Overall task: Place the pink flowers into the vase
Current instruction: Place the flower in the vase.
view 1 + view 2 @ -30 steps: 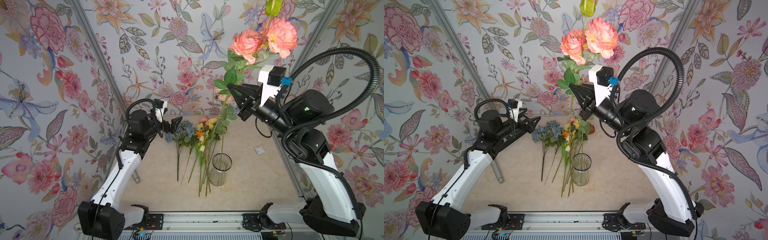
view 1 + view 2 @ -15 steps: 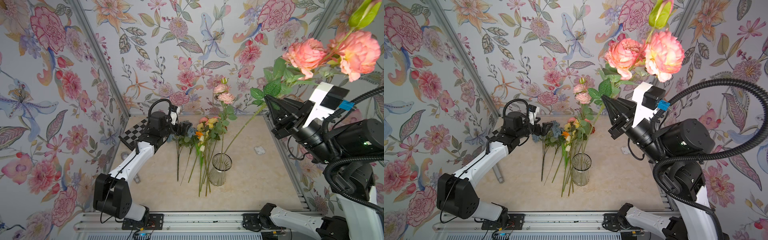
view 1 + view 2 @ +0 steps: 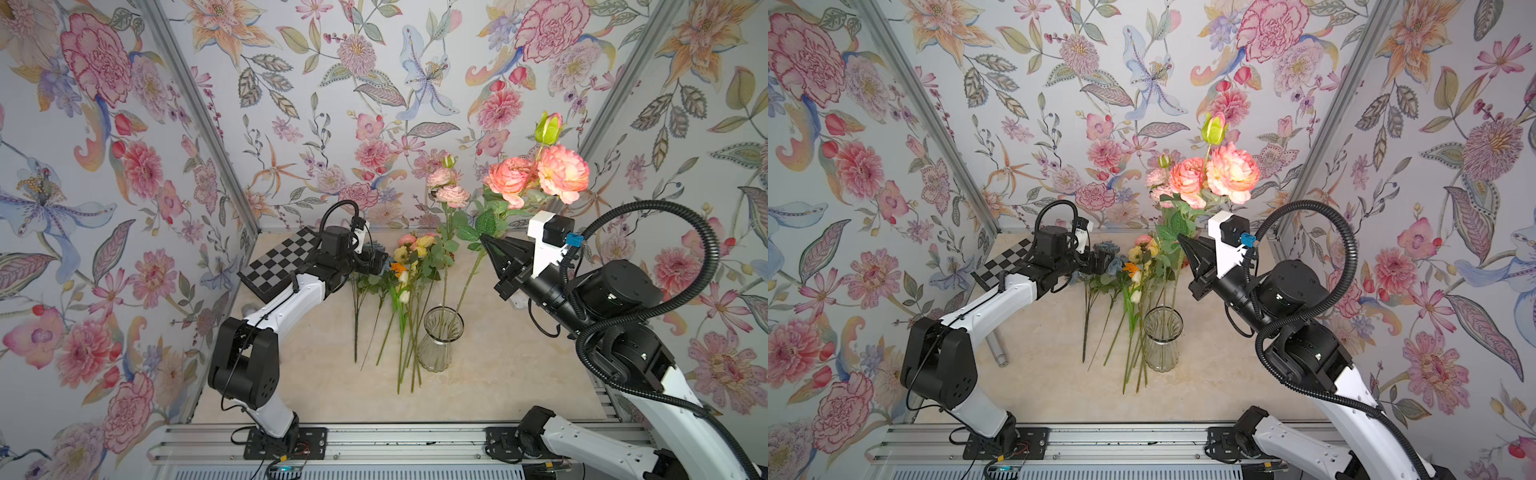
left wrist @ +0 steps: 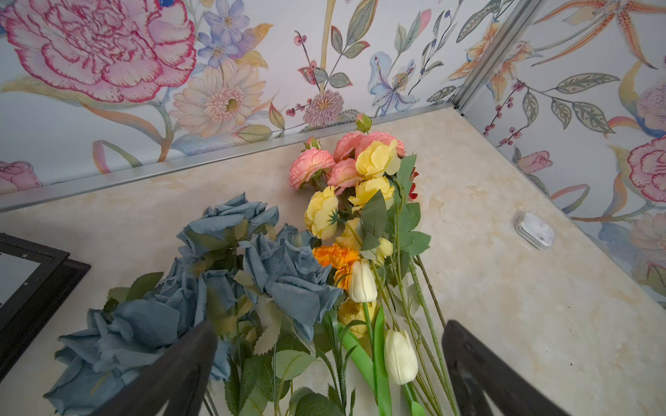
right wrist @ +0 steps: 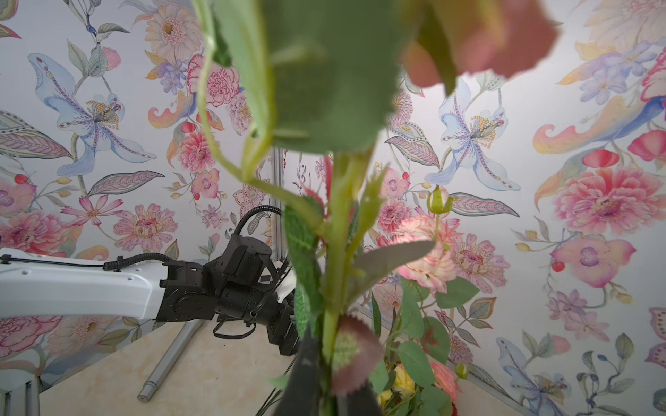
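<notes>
While holding a pink spray (image 3: 536,178) pinched tight in the right gripper (image 3: 488,245), just under the leaves, leans it over the vase (image 3: 434,353), blooms high and behind, stem foot apparently inside the rim beside a second spray (image 3: 449,189) standing there.

Could tip the vase if pushed down at this slant: long stem levering on the flared rim, light glass, heavy blooms. Could snag leaves on the standing spray and drag it out. Released too early, would likely flop out rightward.

Open bench (image 3: 519,374) right of the vase and in front. Crowded left of the vase: yellow-and-orange stems (image 4: 360,201) just beside the glass, blue bunch (image 4: 230,273) farther left, more pink flowers (image 4: 317,165) lying behind. Left gripper (image 4: 331,327) spread wide, holding nothing, above those heads, well apart from the vase. Back wall close behind.
</notes>
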`<state>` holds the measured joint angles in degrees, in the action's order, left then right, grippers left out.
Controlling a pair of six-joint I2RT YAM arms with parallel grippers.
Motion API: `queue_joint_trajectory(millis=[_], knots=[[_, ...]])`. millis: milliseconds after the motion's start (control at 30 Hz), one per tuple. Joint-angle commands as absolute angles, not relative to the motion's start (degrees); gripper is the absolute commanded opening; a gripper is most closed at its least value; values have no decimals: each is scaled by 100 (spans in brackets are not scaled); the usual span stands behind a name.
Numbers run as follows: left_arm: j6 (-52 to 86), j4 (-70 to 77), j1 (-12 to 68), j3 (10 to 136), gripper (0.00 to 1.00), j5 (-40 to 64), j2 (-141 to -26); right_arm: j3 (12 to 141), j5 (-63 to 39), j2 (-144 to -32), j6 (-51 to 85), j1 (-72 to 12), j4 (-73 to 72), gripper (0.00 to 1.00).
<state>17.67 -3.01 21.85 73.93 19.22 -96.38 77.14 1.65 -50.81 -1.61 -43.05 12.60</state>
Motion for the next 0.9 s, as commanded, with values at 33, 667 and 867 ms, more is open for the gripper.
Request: queue_joint_trajectory(millis=[33, 667, 867], knots=[[1897, -750, 2359, 7855, 98, 1663, -9955, 7310, 497, -4854, 219, -4279, 904, 0], [1957, -1621, 2899, 8763, 92, 1176, -11018, 6181, 686, -4833, 670, -4206, 905, 9], [1883, -1747, 2960, 8961, 91, 1174, -11205, 6127, 729, -4816, 661, -4185, 914, 18]])
